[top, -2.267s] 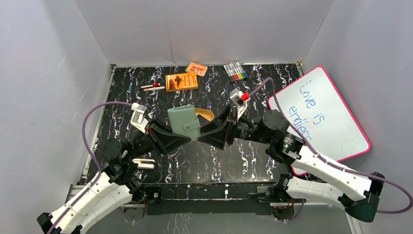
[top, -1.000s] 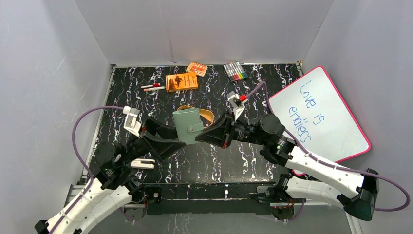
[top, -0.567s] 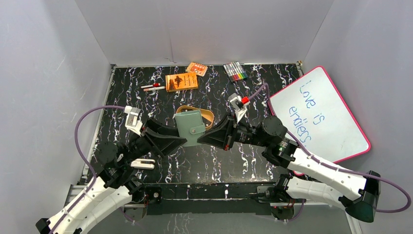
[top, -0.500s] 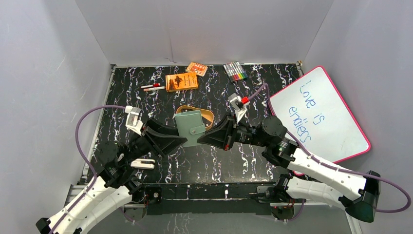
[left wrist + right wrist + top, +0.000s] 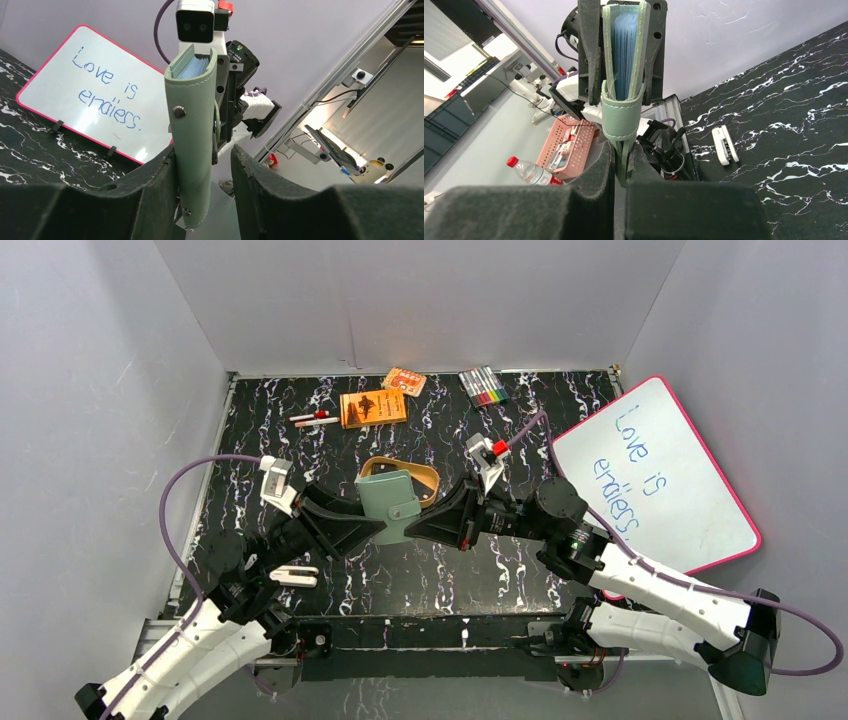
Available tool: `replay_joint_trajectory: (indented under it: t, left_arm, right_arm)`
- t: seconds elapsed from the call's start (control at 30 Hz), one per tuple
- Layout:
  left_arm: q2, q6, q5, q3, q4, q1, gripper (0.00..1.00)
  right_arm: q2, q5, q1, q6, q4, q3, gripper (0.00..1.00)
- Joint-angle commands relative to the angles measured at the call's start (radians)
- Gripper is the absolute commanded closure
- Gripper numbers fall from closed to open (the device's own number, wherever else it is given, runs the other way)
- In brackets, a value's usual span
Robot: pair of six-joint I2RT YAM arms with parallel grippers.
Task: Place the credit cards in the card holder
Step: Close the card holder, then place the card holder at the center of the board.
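While both arms meet above the middle of the marbled table (image 5: 500,570), the mint-green card holder (image 5: 388,502) hangs in the air between them, lifted clear of the surface and stood on edge. Look at the left gripper (image 5: 204,155): its jaws are set about as wide as the holder is thick, and the body sits between them. One finger (image 5: 150,200) lies flat on the cover. The left wrist view shows a sliver of daylight on the other side, though from across the way both fingers look snug. The right gripper (image 5: 620,150) is nearly closed, pinching the edge of the covers just below the green snap strap (image 5: 620,120). Inside, blue pocket leaves (image 5: 626,55) show, packed tight. A tan tray lies on the table behind the holder, with what look like black cards in it.

And the credit cards? I take them to be the black ones in that tray, partly hidden by the holder.

So I'd call this the opening step: holder braced, covers' edge gripped, nothing loaded yet. Next, I reckon, the left gripper closes on the holder and the right one lets go. Then the covers must spread, and the free arm has to fetch a card.
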Motion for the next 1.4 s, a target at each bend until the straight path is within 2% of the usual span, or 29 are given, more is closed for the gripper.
replay_joint_trajectory:
  t: [0.0, 0.3, 0.43, 0.5, 0.53, 0.6, 0.67, 0.73, 0.9, 0.97, 1.07, 1.23, 1.37]
  left_arm:
    - [-0.005, -0.012, 0.003, -0.008, 0.090, -0.004, 0.60]
    - [-0.006, -0.026, 0.013, -0.021, 0.121, -0.004, 0.80]
    - [-0.004, -0.027, 0.015, -0.022, 0.121, -0.003, 0.99]
    - [-0.006, -0.027, 0.013, -0.024, 0.119, -0.003, 1.00]
    - [-0.009, -0.025, 0.009, -0.025, 0.113, -0.004, 1.00]
    - [-0.019, -0.015, -0.009, -0.021, 0.079, -0.004, 1.00]
    - [-0.036, 0.028, -0.058, 0.016, -0.048, -0.003, 1.00]
    - [-0.051, 0.093, -0.129, 0.065, -0.207, -0.003, 1.00]
    - [-0.027, 0.201, -0.332, 0.208, -0.633, -0.003, 1.00]
    - [0.008, 0.211, -0.430, 0.260, -0.792, -0.004, 1.00]
    - [0.066, 0.199, -0.559, 0.310, -0.999, -0.004, 1.00]
    - [0.123, 0.174, -0.559, 0.273, -1.043, -0.003, 1.00]
    - [0.152, 0.149, -0.517, 0.245, -1.010, -0.003, 1.00]
  right_arm:
    - [0.000, -0.025, 0.001, -0.022, 0.036, 0.007, 1.00]
    - [-0.005, -0.025, 0.002, -0.031, 0.034, 0.000, 1.00]
    - [-0.003, -0.023, 0.001, -0.033, 0.024, 0.000, 1.00]
    - [-0.008, -0.014, 0.001, -0.032, 0.008, 0.002, 1.00]
    - [-0.010, -0.008, 0.002, -0.034, -0.003, 0.005, 0.93]
    - [-0.014, 0.003, 0.000, -0.038, -0.023, 0.012, 0.61]
    - [-0.021, 0.015, 0.000, -0.048, -0.057, 0.027, 0.40]
    - [-0.031, 0.045, 0.002, -0.078, -0.125, 0.056, 0.31]
    - [-0.064, 0.205, 0.001, -0.237, -0.434, 0.189, 0.24]
    - [-0.069, 0.297, 0.000, -0.298, -0.579, 0.242, 0.24]
    - [-0.075, 0.468, 0.001, -0.356, -0.690, 0.276, 0.24]
    - [-0.055, 0.675, 0.001, -0.366, -0.744, 0.253, 0.23]
    - [-0.014, 0.679, 0.002, -0.344, -0.661, 0.172, 0.23]
